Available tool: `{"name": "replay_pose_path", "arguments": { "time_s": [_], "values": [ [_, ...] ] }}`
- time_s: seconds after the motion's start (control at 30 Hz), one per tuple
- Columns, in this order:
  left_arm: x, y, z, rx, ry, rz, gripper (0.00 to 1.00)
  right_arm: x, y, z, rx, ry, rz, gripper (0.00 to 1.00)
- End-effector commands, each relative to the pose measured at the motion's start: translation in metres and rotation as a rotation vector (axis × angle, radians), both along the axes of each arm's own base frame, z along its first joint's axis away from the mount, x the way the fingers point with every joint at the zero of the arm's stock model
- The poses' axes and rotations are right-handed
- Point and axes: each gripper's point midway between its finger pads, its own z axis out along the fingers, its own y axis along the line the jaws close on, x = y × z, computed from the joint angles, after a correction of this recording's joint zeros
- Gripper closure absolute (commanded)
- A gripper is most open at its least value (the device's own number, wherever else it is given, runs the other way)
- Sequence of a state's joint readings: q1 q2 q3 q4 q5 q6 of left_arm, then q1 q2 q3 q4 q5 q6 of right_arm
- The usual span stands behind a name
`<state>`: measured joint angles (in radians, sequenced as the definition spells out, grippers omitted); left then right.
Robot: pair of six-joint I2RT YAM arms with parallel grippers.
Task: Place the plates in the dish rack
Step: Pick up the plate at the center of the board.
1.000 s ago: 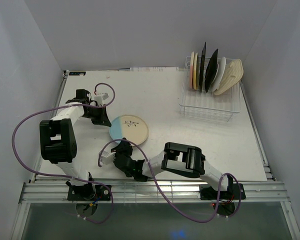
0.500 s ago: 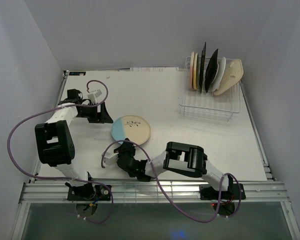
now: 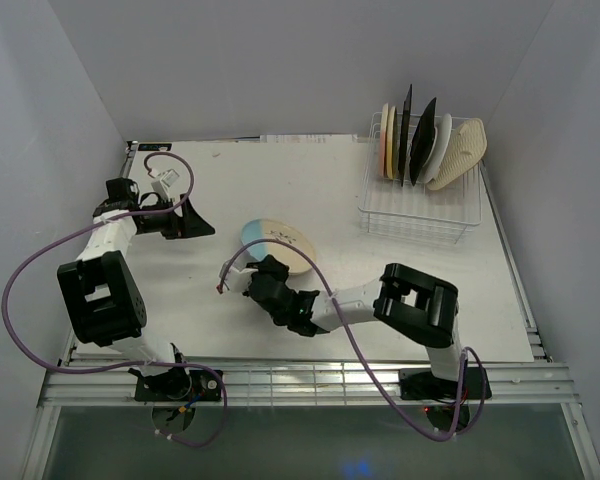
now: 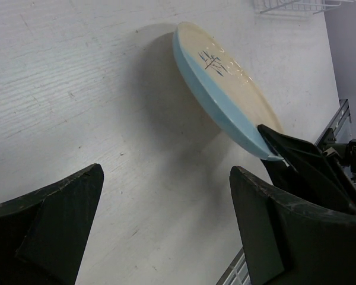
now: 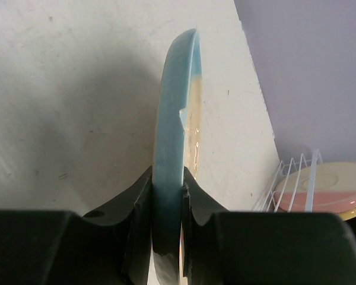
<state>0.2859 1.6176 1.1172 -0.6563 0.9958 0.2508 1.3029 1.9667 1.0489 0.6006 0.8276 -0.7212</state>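
Top external, white table (image 3: 400,285), pale walls (image 3: 300,60), left end effector (image 3: 202,224) open, right end effector (image 3: 272,264) gripping blue-cream plate (image 3: 278,240)

One plate (image 3: 277,240) is front-left of the rack (image 3: 416,222).

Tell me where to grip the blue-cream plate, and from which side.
Take the blue-cream plate by the rim at its raised near edge, from the arms' side, as the right gripper does now. It is tilted up off the table there, so a finger fits on each face.
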Motion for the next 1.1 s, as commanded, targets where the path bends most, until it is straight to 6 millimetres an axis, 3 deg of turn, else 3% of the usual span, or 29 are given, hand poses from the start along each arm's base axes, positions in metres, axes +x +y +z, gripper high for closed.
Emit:
{"name": "replay_pose_path", "arguments": {
  "time_s": [0.0,0.1,0.27,0.53,0.67,0.97,1.07],
  "values": [
    [0.001,-0.003,0.016,-0.038,-0.085,-0.036,0.02,0.012,-0.007,0.063,0.245,0.022,-0.068,0.92],
    [0.000,-0.005,0.017,-0.046,-0.099,-0.048,0.02,0.023,-0.015,0.085,0.331,0.068,-0.078,0.92],
    [-0.002,-0.005,0.020,-0.030,-0.132,-0.038,0.02,0.047,-0.030,0.096,0.430,0.239,-0.114,0.92],
    [-0.001,-0.002,0.028,0.009,-0.188,-0.006,0.02,0.057,-0.047,0.132,0.554,0.309,-0.133,0.92],
    [0.000,0.000,0.028,0.025,-0.205,0.004,0.02,0.073,-0.071,0.154,0.632,0.332,-0.166,0.92],
    [-0.002,-0.001,0.027,0.026,-0.213,0.007,0.02,0.083,-0.133,0.257,0.895,0.279,-0.168,0.92],
    [-0.003,-0.001,0.028,0.029,-0.220,0.007,0.02,0.085,-0.154,0.281,0.953,0.244,-0.194,0.92]
  ]
}}
